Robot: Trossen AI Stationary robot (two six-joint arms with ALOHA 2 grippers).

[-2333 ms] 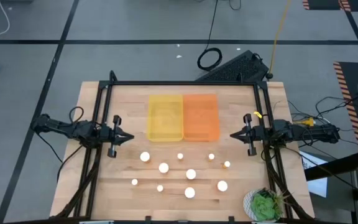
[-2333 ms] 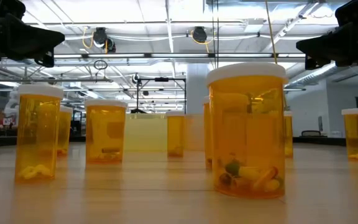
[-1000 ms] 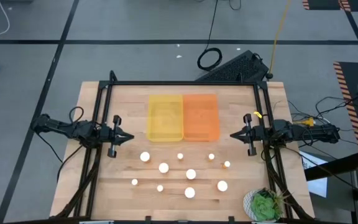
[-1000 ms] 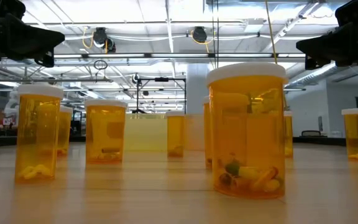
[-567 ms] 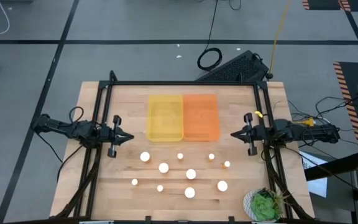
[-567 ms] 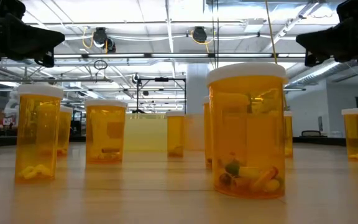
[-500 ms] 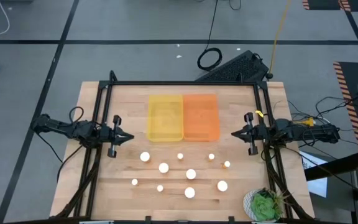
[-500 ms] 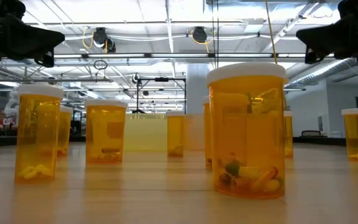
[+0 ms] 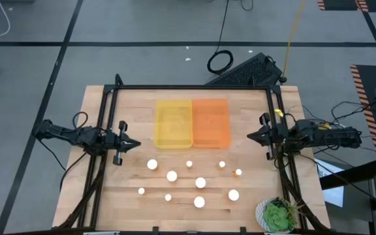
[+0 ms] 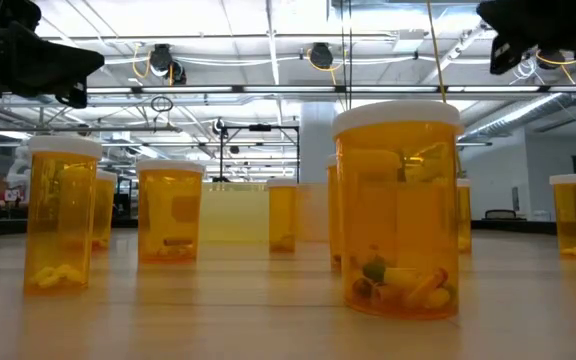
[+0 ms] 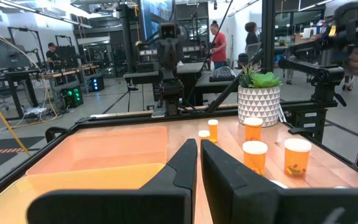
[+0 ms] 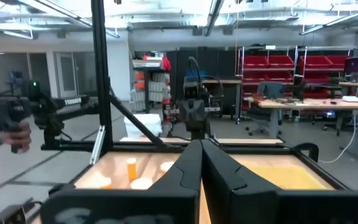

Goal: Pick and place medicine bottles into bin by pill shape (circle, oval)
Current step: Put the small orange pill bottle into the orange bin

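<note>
- Wood first: your pale butcher-block table (image 9: 109,196) takes up a large part of the high view, with a black metal frame (image 9: 194,87) around its far part.
- Next down in size, the translucent yellow bin (image 9: 173,123) and the translucent orange bin (image 9: 211,123) sit touching side by side toward the far edge. Both look empty, so I'd say sorting hasn't started.
- The left gripper (image 9: 136,143) hangs at the left edge and the right gripper (image 9: 250,136) at the right edge, both pointing inward and well apart from any bottle. In each wrist view the dark fingers (image 11: 188,155) are nearly pressed together with nothing between them.
- A green plant in a white pot (image 9: 279,215) sits at the near right corner.
- Smallest: the amber medicine bottles with white caps (image 9: 200,183) stand scattered on the near half, about ten, all upright.
- What could bite you: those narrow fingers need to spread before you descend, or they'll knock a bottle over. The middle bottles stand near each other, so a wide approach could clip a neighbour. And pill shape only shows through the amber wall, so misreading it puts a bottle in the wrong bin.
</note>
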